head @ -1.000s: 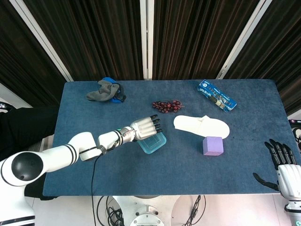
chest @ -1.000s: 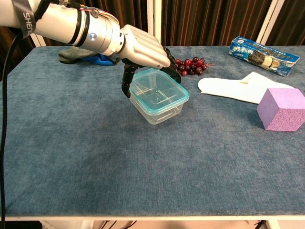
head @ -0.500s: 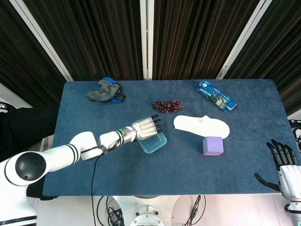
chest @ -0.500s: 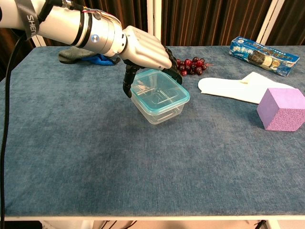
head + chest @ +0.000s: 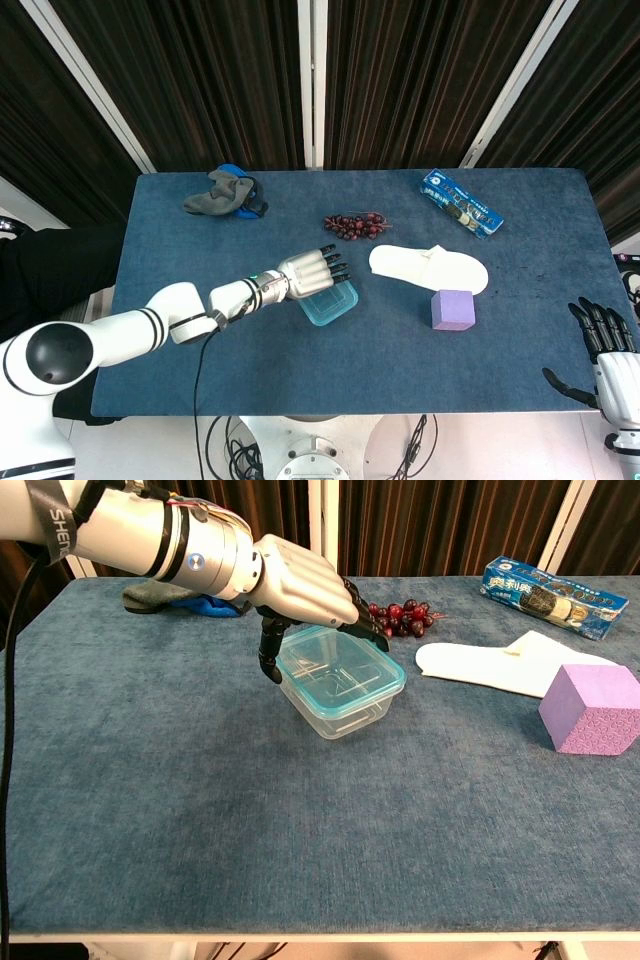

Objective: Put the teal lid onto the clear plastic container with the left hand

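A: What changed from a second ago?
B: The teal lid (image 5: pixel 341 669) and clear plastic container (image 5: pixel 345 710) sat slightly further right on the blue table (image 5: pixel 200 810) than before; the lid lay on top of the container, near-left end a bit raised. Left hand (image 5: pixel 300 585) barely moved.
A: Left hand pose?
B: Arm reached in from the left, palm down over the lid's back-left edge, fingertips (image 5: pixel 372 632) on the far rim, thumb (image 5: pixel 267 655) down at the near-left corner. It gripped the lid.
A: Right hand?
B: Right hand (image 5: pixel 605 355) stayed off the table's right edge, fingers spread, holding nothing.
A: Neighbours?
B: Grapes (image 5: pixel 400 617) just behind, white slipper (image 5: pixel 490 665) and purple cube (image 5: pixel 592 708) to the right.
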Tool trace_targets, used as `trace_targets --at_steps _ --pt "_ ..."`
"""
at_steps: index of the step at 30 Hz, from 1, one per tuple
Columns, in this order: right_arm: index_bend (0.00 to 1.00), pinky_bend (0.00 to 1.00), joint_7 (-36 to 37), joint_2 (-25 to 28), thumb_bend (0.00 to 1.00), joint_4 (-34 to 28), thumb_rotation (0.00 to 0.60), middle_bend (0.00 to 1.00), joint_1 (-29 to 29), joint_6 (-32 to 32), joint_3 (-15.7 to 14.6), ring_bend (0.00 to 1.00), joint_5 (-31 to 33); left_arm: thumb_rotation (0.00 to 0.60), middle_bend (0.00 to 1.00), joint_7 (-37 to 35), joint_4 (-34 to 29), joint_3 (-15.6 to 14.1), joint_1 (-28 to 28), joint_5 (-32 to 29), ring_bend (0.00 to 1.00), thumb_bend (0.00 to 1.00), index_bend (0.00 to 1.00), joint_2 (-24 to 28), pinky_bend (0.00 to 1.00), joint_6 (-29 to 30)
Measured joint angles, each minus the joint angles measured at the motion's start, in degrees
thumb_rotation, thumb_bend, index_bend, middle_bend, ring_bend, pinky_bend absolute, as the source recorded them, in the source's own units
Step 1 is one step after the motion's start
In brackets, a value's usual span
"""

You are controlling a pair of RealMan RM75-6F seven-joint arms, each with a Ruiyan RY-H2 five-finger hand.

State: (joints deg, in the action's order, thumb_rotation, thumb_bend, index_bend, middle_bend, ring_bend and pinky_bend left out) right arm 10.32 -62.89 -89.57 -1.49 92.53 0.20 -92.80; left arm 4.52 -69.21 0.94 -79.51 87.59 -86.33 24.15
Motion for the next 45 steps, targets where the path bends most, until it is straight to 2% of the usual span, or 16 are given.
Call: trace_targets --at_steps 13,19,24,26,29,31,45 --pt "0.00 0.00 0.0 0.0 0.12 0.0 0.600 0.02 -0.1 0.2 0.0 0.00 -0.2 0.600 0.00 2.8 -2.0 0.9 0.9 -3.1 0.00 0.12 0.01 0.9 0.00 0.1" --pt "0.00 0.00 0.3 -0.1 0.12 0.2 0.600 0.02 -0.1 0.3 0.1 0.00 -0.3 0.600 0.00 2.6 -5.0 1.9 3.0 -4.3 0.00 0.10 0.02 3.0 0.00 4.0" --pt "0.00 0.00 0.5 -0.3 0.12 0.4 0.600 0.02 0.2 0.0 0.1 0.00 -0.6 0.599 0.03 1.3 -9.6 2.7 7.2 -6.3 0.00 0.09 0.11 5.2 0.00 9.6" --pt "0.00 0.00 0.5 -0.3 0.12 0.4 0.600 0.02 0.3 -0.1 0.1 0.00 -0.8 0.573 0.04 1.4 -10.6 2.7 8.2 -7.6 0.00 0.08 0.11 5.4 0.00 10.2" --pt "0.00 0.00 0.6 -0.5 0.12 0.4 0.600 0.02 0.4 -0.1 0.2 0.00 -0.9 0.509 0.04 2.8 -11.0 2.6 9.0 -9.2 0.00 0.07 0.11 4.9 0.00 10.2" --pt "0.00 0.00 0.8 -0.6 0.12 0.6 0.600 0.02 0.5 -0.2 0.2 0.00 -0.9 0.497 0.04 3.9 -11.3 2.5 9.5 -10.3 0.00 0.07 0.11 4.3 0.00 10.2" --pt "0.00 0.00 1.3 -0.9 0.12 1.2 0.600 0.02 0.6 -0.3 0.1 0.00 -0.8 0.494 0.04 11.3 -9.3 1.8 10.3 -16.1 0.00 0.06 0.11 0.3 0.00 8.5"
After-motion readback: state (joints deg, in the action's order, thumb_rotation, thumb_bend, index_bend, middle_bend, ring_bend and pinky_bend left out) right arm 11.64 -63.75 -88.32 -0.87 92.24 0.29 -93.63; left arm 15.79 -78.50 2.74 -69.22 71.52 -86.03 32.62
